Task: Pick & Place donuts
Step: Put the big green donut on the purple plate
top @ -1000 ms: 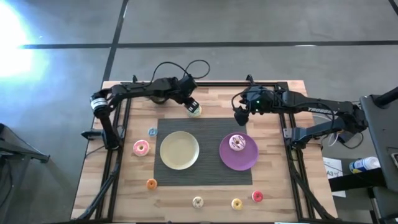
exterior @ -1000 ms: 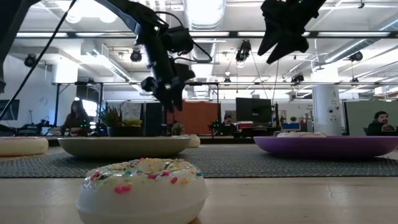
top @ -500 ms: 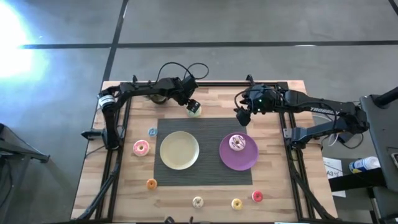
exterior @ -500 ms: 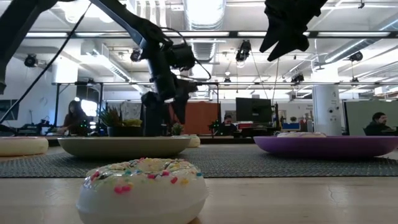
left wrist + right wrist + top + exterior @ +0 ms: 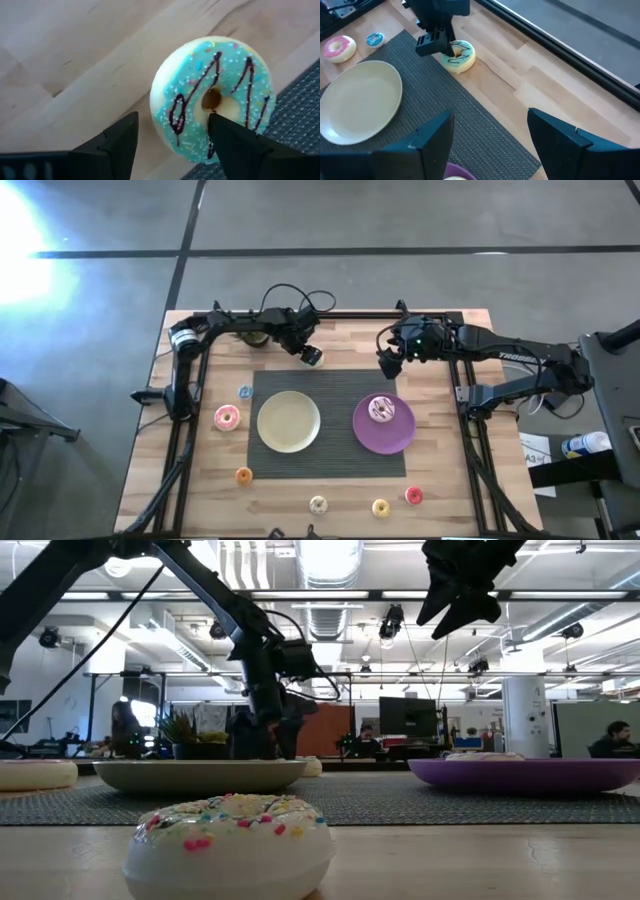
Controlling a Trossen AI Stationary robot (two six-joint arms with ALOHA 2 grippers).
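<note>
A green-iced donut [image 5: 212,97] with dark drizzle lies flat on the wood just past the mat's far edge; it also shows in the right wrist view [image 5: 458,55]. My left gripper [image 5: 170,135] is open and low over it, one finger above the ring's hole and the other outside the rim. From above, that gripper [image 5: 310,354] covers most of the donut. My right gripper [image 5: 385,364] is open, holds nothing and hangs high above the table [image 5: 458,600]. A white-pink donut [image 5: 381,410] lies on the purple plate [image 5: 398,438]. My left gripper comes at the green donut from above, pointing down. One fingertip [image 5: 215,125] stands at the hole [image 5: 212,99], and the other [image 5: 125,135] stands beside the outer rim. Whether either finger touches the donut, I cannot tell. The donut lies flat on the table.
A dark mat [image 5: 330,460] bears a yellow plate [image 5: 289,421] and the purple plate. Loose on the wood are a pink donut [image 5: 227,417], an orange one [image 5: 243,475], a cream one [image 5: 318,504], a yellow one [image 5: 380,506], a red one [image 5: 413,495] and a small blue disc [image 5: 245,391].
My left gripper has come down from well above the table until it is low over the green donut, and now covers it in the high view. The donut has stayed where it was.
</note>
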